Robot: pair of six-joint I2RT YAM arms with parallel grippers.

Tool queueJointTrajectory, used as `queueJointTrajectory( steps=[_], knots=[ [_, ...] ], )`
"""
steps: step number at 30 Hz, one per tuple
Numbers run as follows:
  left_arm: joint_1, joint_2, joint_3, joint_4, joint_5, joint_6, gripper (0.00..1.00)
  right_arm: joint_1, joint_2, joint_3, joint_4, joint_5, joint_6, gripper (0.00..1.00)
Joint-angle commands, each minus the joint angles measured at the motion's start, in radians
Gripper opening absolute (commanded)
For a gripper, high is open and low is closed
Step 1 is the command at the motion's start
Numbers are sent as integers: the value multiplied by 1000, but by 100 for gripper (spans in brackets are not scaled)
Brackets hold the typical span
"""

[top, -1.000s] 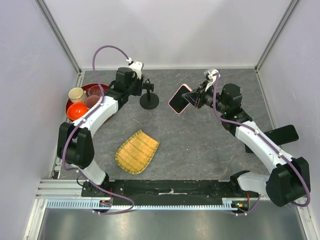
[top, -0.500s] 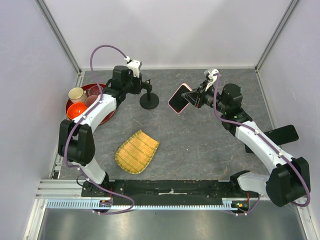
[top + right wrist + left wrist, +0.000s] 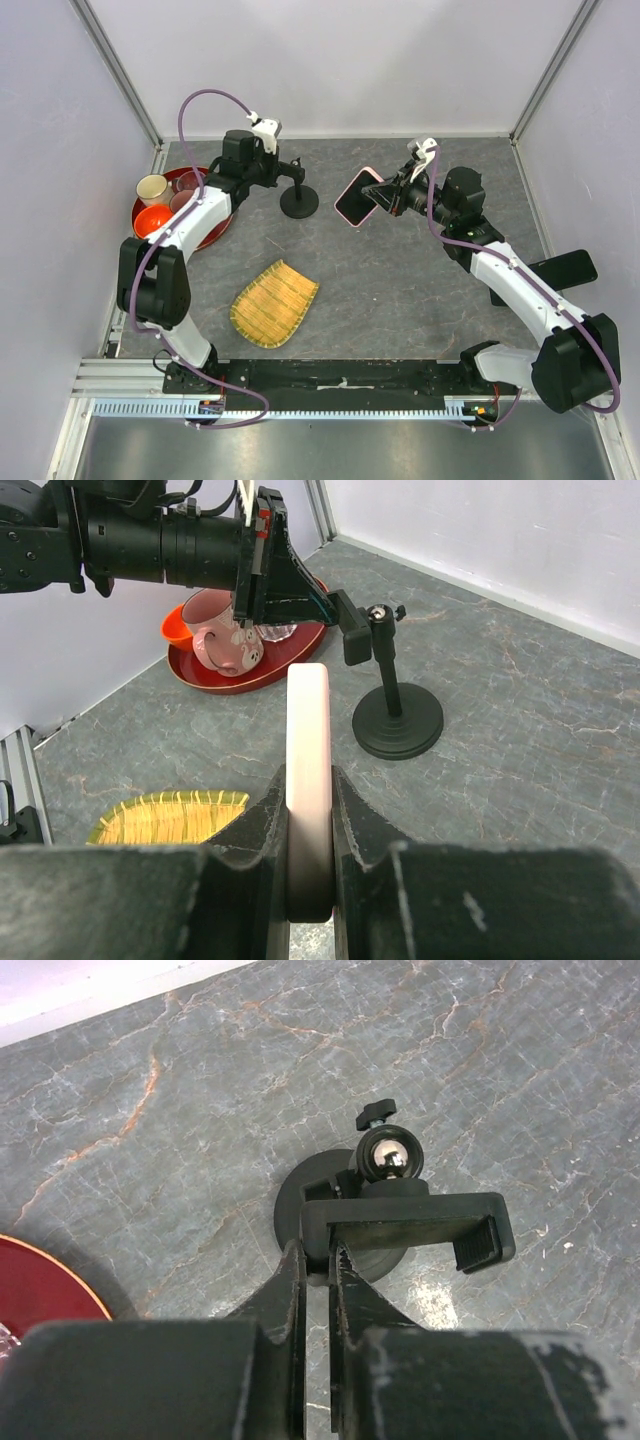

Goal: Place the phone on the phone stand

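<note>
The phone [image 3: 357, 198], black-screened with a pale pink rim, hangs above the table in my right gripper [image 3: 380, 197], which is shut on its right side. In the right wrist view the phone [image 3: 307, 740] stands edge-on between the fingers of the right gripper [image 3: 308, 810]. The phone stand [image 3: 298, 203] sits at the back centre on its round base. My left gripper [image 3: 283, 168] is level with its top. In the left wrist view the left gripper [image 3: 318, 1255] is shut at the left end of the phone stand's clamp [image 3: 405, 1220]. The right wrist view shows the phone stand [image 3: 398, 720] ahead of the phone.
A red tray [image 3: 137, 215] at the back left holds a white cup [image 3: 152, 188], an orange bowl [image 3: 154, 221] and other cups. A woven yellow mat [image 3: 274, 302] lies front centre. A long black object [image 3: 560, 268] lies at the right edge.
My left gripper has narrowed from about a third open to shut at the end of the stand's clamp. The right arm and the phone have barely moved.
</note>
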Motion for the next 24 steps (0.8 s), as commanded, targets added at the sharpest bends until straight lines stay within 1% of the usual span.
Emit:
queueJointTrajectory(
  steps=[1,3,5,6,7,10,11,16,17,21,24],
  knots=[
    [-2,3,37,41,48,-18,2,1,-17,30,82,-12,-7,0],
    [-13,-22,26,42,61,-15,2,1,-23,36,61,-9,-39,0],
    [-33,-40,22,31,83,-9,2,2,-35,48,6,-12,-71,0],
    [-44,-56,22,24,86,-2,2,1,-40,57,-19,-22,-112,0],
    [-56,-63,26,-8,91,5,2,1,-43,68,-75,-33,-133,0],
    [-120,-89,29,-45,74,53,2,1,-55,94,-154,-42,-183,0],
    [-156,-97,17,-57,75,73,2,1,-58,105,-166,-45,-186,0],
    [-228,-166,-47,-67,86,91,2,9,-81,142,-234,-71,-176,0],
    [-257,-174,-64,-64,86,111,2,13,-91,139,-244,-64,-174,0],
    [-329,-197,-86,-61,147,166,2,61,-187,102,-277,-42,-182,0],
    [-360,-195,-93,-64,253,194,2,128,-247,76,-316,-51,-226,0]
  ],
)
